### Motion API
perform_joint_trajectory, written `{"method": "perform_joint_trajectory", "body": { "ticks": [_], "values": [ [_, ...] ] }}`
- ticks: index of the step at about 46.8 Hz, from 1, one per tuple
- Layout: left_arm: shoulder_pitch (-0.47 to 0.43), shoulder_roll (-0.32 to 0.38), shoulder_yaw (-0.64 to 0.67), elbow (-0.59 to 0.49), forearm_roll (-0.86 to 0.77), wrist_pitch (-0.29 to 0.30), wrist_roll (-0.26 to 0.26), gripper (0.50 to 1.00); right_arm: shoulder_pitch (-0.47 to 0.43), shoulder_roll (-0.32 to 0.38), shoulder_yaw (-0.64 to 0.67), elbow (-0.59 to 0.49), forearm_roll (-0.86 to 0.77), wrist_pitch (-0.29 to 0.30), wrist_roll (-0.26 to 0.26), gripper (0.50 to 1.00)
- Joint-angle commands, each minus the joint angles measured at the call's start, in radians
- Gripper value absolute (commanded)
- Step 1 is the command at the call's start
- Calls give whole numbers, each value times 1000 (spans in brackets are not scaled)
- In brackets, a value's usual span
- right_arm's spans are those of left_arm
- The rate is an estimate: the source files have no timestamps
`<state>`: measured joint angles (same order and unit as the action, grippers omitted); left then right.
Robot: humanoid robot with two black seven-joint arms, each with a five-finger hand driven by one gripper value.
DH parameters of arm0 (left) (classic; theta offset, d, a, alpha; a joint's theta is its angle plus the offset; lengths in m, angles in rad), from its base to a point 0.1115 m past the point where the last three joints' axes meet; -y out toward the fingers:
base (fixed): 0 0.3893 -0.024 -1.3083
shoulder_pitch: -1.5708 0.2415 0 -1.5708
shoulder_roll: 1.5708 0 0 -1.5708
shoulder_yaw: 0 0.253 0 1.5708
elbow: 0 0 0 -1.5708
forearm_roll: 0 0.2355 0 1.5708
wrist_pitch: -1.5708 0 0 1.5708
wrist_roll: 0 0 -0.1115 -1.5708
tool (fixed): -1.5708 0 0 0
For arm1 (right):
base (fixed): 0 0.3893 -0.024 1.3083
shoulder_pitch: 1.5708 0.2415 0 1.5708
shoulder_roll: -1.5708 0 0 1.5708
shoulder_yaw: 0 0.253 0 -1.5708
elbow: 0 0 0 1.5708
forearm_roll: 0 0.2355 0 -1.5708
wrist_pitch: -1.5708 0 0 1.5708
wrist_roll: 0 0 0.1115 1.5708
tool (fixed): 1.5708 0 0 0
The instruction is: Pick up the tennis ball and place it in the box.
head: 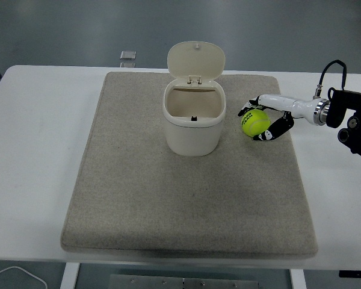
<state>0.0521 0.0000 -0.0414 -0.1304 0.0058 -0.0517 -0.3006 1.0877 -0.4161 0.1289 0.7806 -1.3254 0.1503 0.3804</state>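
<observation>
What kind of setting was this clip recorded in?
Probably a robotics lab test bench: a white table with a grey mat, a staged lidded box and tennis ball, and bare grey floor behind.

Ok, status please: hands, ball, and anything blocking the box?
Right hand curled around ball, grip not confirmed. Left hand not in view. Ball on mat, right of box. Lid open, path clear.

This looks like a robotics lab or test room: a plain white tabletop (pixel 42 120) carries a grey felt mat (pixel 186 205), bare grey-blue flooring (pixel 168 27) lies beyond, and a loose white cable (pixel 15 274) trails below the near edge.
</observation>
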Motion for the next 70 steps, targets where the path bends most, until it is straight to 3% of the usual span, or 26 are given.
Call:
{"method": "perform_joint_trajectory", "body": {
  "ticks": [1, 13, 17, 25, 42, 52, 70],
  "values": [
    [0, 0, 0, 0, -1, 1, 0, 992, 0, -3, 0, 0, 0, 0, 0, 654],
    [0, 0, 0, 0, 0, 1, 0, 992, 14, -20, 1, 6, 3, 12, 2, 552],
    [0, 0, 0, 0, -1, 1, 0, 992, 18, -26, 6, 14, 12, 23, 2, 545],
    [0, 0, 0, 0, -1, 1, 0, 990, 64, -75, 24, 61, 38, 120, 9, 517],
    [0, 0, 0, 0, 0, 0, 0, 992, 127, -176, 94, 163, 147, 278, 14, 517],
    [0, 0, 0, 0, 0, 0, 0, 990, 166, -245, 103, 249, 224, 356, 43, 521],
    [0, 0, 0, 0, -1, 1, 0, 992, 178, -259, 141, 405, 279, 362, 38, 525]
  ]
}}
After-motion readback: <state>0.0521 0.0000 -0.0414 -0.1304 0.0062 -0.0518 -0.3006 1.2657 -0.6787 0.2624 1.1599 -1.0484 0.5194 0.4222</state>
